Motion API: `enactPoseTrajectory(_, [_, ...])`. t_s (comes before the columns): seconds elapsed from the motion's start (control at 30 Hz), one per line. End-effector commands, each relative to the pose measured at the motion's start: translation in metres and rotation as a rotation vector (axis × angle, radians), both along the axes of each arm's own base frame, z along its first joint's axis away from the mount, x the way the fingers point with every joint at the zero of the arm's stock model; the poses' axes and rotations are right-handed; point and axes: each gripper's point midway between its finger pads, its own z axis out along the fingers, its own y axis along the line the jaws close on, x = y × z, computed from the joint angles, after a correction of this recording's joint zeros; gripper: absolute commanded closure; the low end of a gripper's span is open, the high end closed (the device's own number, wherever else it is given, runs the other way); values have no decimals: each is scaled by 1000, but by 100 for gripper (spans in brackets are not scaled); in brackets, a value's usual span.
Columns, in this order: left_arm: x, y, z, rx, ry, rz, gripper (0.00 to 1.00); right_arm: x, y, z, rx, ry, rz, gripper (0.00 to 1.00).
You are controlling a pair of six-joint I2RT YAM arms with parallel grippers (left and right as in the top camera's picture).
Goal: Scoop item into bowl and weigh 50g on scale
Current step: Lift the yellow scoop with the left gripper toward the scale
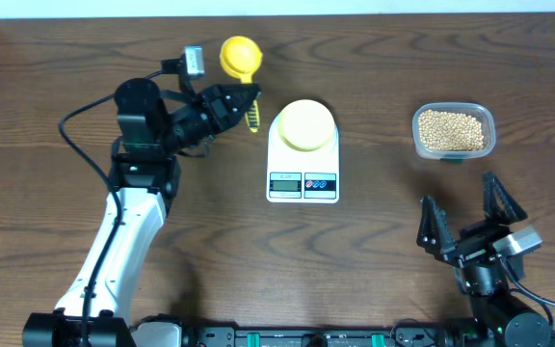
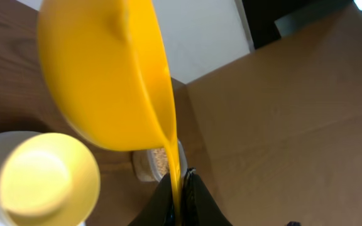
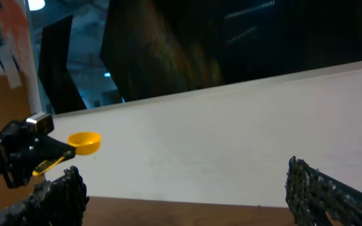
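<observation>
My left gripper [image 1: 244, 101] is shut on the handle of a yellow scoop [image 1: 240, 55], held up left of the scale; in the left wrist view the scoop [image 2: 105, 75] fills the upper left, its thin handle pinched between my black fingers [image 2: 197, 198]. The pale yellow bowl [image 1: 303, 124] rests on the white scale [image 1: 303, 183], and it appears empty [image 2: 39, 179]. The tan beans [image 1: 451, 130] lie in a clear tub [image 1: 454, 154] at the right. My right gripper [image 1: 462, 214] stands open near the front right, with nothing between its fingers [image 3: 65, 194].
The scale's display and two buttons [image 1: 303, 182] face the front edge. A cardboard panel [image 2: 294, 113] and a white wall [image 3: 231, 144] stand beyond the table. The left arm's cable [image 1: 80, 135] loops out to the left.
</observation>
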Motion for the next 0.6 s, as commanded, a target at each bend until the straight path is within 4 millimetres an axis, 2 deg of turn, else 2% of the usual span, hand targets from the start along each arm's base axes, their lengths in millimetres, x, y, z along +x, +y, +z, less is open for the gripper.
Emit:
enactPoseTrajectory(0.0, [2, -7, 9, -12, -14, 25, 93, -6, 3, 38, -32, -39, 5, 1])
enactPoseTrajectory(0.13, [-2, -17, 16, -18, -48, 1, 93, -2, 18, 80, -87, -49, 76, 1])
enactPoseTrajectory(0.2, [-3, -22, 20, -24, -63, -10, 93, 7, 24, 91, -101, -29, 106, 1])
enactPoseTrajectory(0.33, [-1, -27, 20, -41, -32, 23, 93, 30, 44, 98, -150, 2, 217, 1])
enactPoseTrajectory(0.47, [-1, -28, 19, -41, -32, 20, 93, 33, 65, 94, -120, 22, 395, 1])
enactPoseTrajectory(0.57, [-2, -29, 19, -41, -31, 17, 93, 39, 66, 102, -71, -1, 423, 1])
